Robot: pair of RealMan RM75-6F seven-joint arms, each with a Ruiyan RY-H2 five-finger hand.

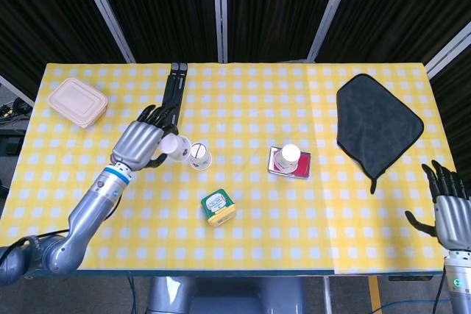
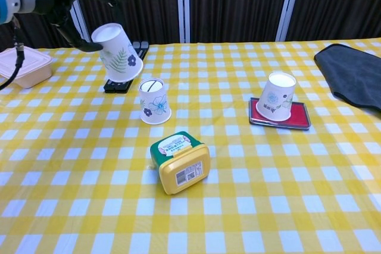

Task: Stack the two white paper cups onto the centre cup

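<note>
One fern-printed paper cup (image 2: 118, 51) is up off the table in your left hand (image 1: 140, 143), upside down and tilted, its fingers wrapped round the upper part of the cup. It hangs just above and to the left of the centre cup (image 2: 153, 101), which stands inverted on the yellow checked tablecloth (image 2: 268, 194) and shows a blue flower print. You can see in the head view that the held cup sits just beside the centre one, not yet over it. The third cup (image 2: 277, 96) stands inverted on a small red tray (image 2: 297, 117), well apart to the right. Your right hand (image 1: 449, 211) hovers over the table's near right corner, fingers spread and holding nothing. In front of the centre cup lies a green-and-yellow tub (image 2: 179, 162) on its side. Farther out you have a black folding stand (image 1: 171, 98), a pink lunch box (image 1: 76, 101) and a dark cloth (image 1: 377, 123).
</note>
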